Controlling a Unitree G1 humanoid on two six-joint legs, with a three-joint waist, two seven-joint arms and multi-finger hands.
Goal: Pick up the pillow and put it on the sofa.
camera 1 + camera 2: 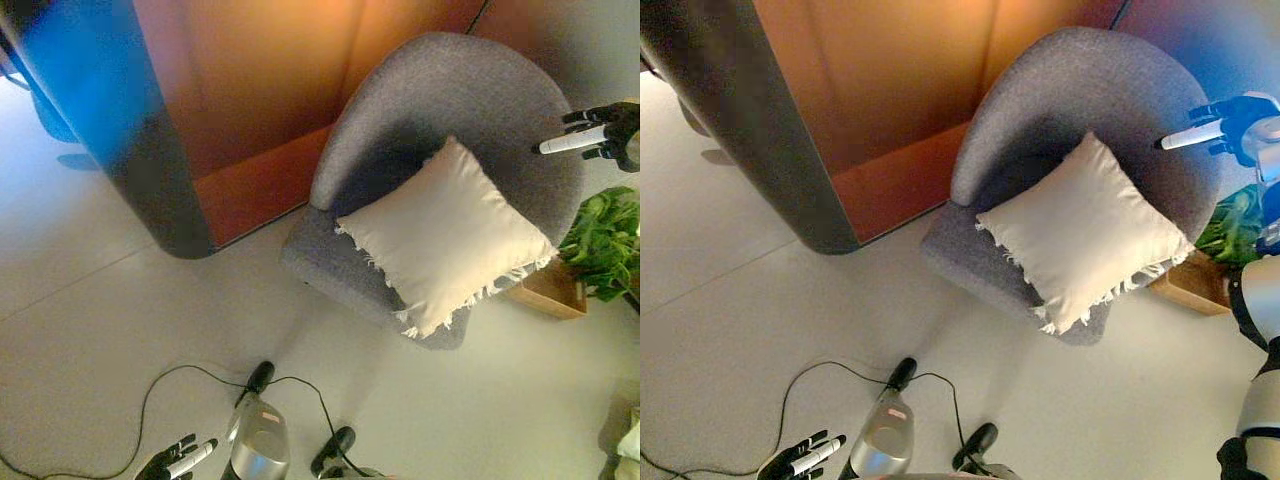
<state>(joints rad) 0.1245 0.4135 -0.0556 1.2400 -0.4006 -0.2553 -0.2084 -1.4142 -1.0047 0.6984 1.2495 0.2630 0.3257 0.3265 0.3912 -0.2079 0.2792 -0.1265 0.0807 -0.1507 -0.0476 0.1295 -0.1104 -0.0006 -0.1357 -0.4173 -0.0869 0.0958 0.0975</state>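
Observation:
A cream square pillow (445,235) with fringed edges lies on the seat of a grey round-backed sofa chair (440,100), leaning against its back. My right hand (600,132) is raised at the right, beside the chair's back rim and apart from the pillow, fingers extended and empty. My left hand (180,460) hangs low at the bottom left over the floor, fingers relaxed and empty. The pillow also shows in the right eye view (1080,235).
A brown wooden panel wall (260,100) with a dark rounded post (150,190) stands behind and left of the chair. A green plant (605,240) in a wooden box (552,290) sits right of the chair. Pale floor (120,320) lies in front.

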